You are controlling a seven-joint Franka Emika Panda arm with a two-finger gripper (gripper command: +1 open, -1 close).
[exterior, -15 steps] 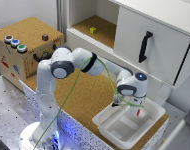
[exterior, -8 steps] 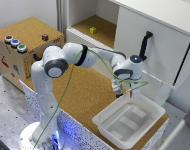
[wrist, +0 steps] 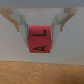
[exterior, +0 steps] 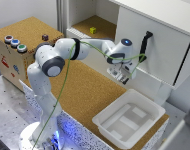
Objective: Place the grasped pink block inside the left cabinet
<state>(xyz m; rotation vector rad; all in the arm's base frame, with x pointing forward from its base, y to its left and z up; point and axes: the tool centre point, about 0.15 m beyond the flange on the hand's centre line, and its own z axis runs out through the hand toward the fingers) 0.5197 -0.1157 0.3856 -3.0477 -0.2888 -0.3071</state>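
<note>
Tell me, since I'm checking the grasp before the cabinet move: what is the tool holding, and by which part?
The tool holds the pink block, its two fingers pressed against the block's opposite side faces, near its upper part.

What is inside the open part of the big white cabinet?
A small yellow cube sits on the left cabinet's cork-brown floor, near the front edge. The robot arm covers some of the front floor, so that bit stays hidden.

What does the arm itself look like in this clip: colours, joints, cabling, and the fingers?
The arm is a glossy white jointed arm with rounded segments, dark grey joint caps, and a blue glow at its base. A thin green cable loops along it to the wrist. The gripper has a white body with a blue light on top. In the wrist view its fingers look pale beige with small orange marks.
</note>
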